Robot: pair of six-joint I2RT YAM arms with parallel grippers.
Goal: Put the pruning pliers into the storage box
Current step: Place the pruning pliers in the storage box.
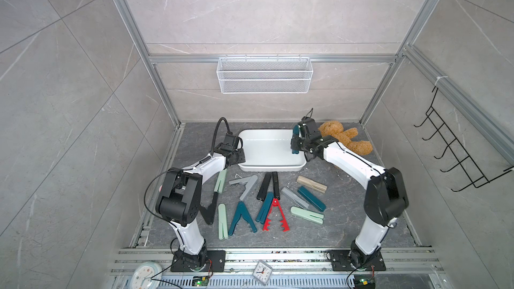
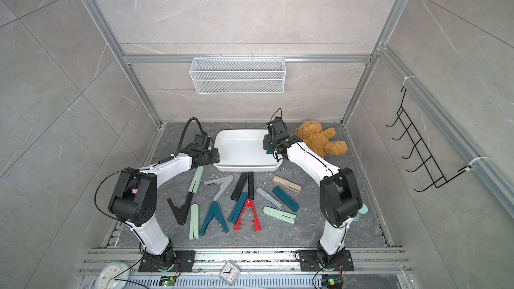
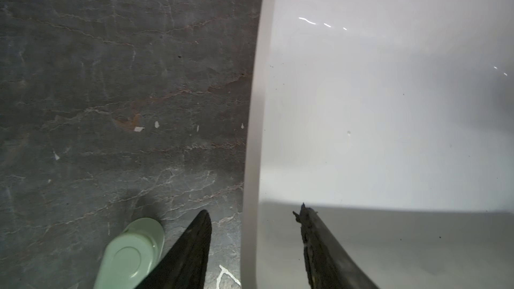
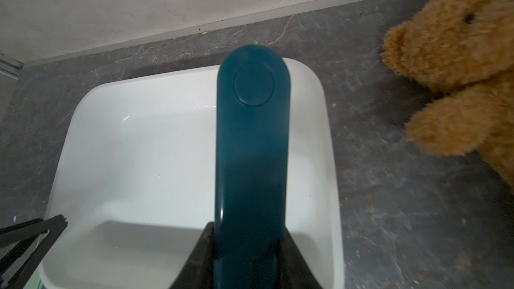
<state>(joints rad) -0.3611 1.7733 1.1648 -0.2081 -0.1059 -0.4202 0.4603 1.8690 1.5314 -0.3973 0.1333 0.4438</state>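
Observation:
The white storage box (image 1: pixel 269 168) (image 2: pixel 246 168) stands at the back middle of the dark floor, with nothing lying in it. My right gripper (image 1: pixel 296 140) (image 4: pixel 250 232) hangs over the box's right rim (image 4: pixel 328 134), shut on a dark teal pruning pliers (image 4: pixel 251 134) (image 1: pixel 294 150) held lengthwise. My left gripper (image 1: pixel 241 153) (image 3: pixel 253 209) is open, one finger on each side of the box's left rim (image 3: pixel 251 134), and touches nothing. Several more pliers lie in front of the box, among them mint (image 1: pixel 220 181) (image 3: pixel 130 251), black (image 1: pixel 269 186), beige (image 1: pixel 311 184) and toothed red (image 1: pixel 275 216).
A brown teddy bear (image 1: pixel 346 137) (image 4: pixel 459 65) lies right of the box, close to my right arm. A white wire basket (image 1: pixel 264 75) hangs on the back wall and a black hook rack (image 1: pixel 456 151) on the right wall. Two clocks (image 1: pixel 261 272) (image 1: pixel 146 275) sit by the front rail.

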